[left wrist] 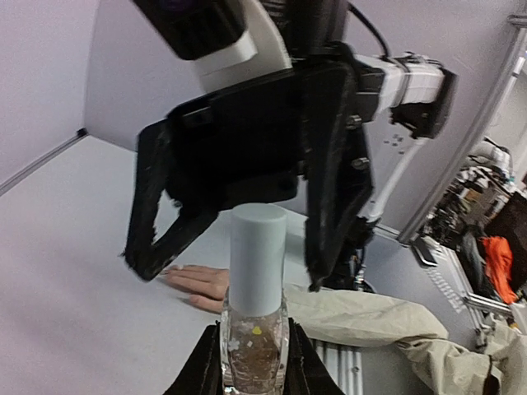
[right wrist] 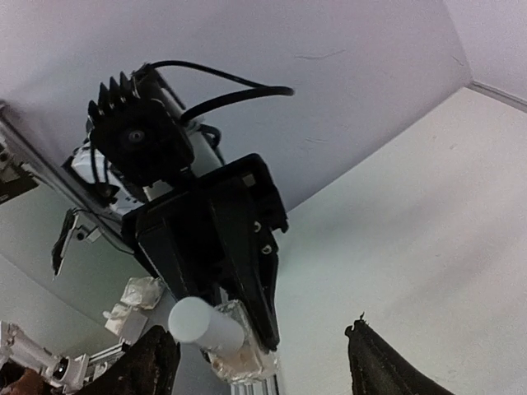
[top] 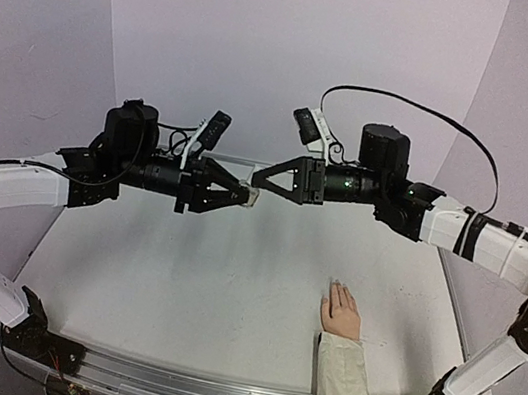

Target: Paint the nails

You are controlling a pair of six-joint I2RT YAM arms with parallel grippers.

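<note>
Flatly, the pale hand lies front-right on the table, fingers together pointing toward its far edge, nails indistinct from skin, while left gripper clamps the bottle, right gripper parted.
</note>
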